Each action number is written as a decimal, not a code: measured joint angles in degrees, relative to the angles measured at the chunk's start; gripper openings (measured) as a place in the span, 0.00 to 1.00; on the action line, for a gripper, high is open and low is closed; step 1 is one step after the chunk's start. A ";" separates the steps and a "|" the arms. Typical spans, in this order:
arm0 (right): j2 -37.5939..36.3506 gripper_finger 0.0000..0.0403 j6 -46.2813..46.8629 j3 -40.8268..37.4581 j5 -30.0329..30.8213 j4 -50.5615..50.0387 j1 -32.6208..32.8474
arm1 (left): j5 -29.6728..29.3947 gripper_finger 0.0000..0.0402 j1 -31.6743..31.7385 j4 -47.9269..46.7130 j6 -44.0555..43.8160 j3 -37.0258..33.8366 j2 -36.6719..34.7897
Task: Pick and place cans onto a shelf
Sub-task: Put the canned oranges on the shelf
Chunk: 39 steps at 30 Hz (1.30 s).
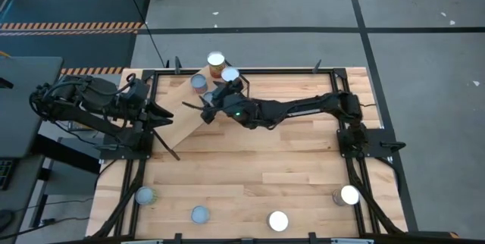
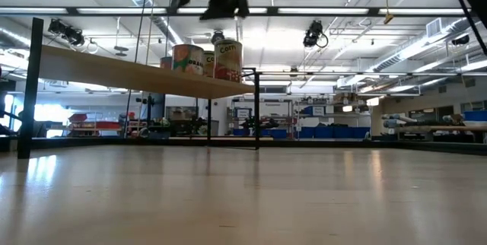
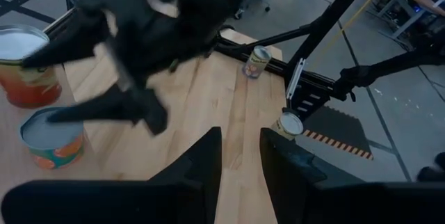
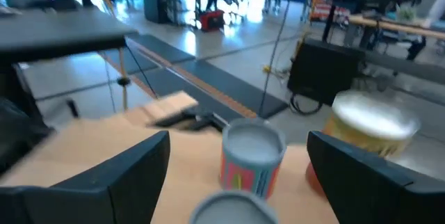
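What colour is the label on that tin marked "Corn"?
Mostly red, on the Corn tin; the low view shows it best.
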 joint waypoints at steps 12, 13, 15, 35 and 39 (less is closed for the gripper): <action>-11.53 0.86 8.08 0.04 -22.42 -21.44 4.19 | 0.25 0.26 0.00 0.34 1.00 0.02 0.57; -10.83 0.86 9.56 0.04 -23.31 -21.99 4.19 | 0.24 0.26 0.00 0.36 1.14 0.02 0.57; -8.34 0.86 10.53 0.04 -23.64 -21.63 4.43 | 0.15 0.26 -0.01 0.38 1.30 0.02 0.66; 7.12 0.86 5.97 0.00 -7.40 0.93 3.44 | 0.00 0.26 -0.02 0.20 2.36 0.02 0.81; 6.86 0.86 7.34 0.00 -8.34 0.82 2.79 | -0.02 0.26 -0.01 0.19 2.36 0.02 0.81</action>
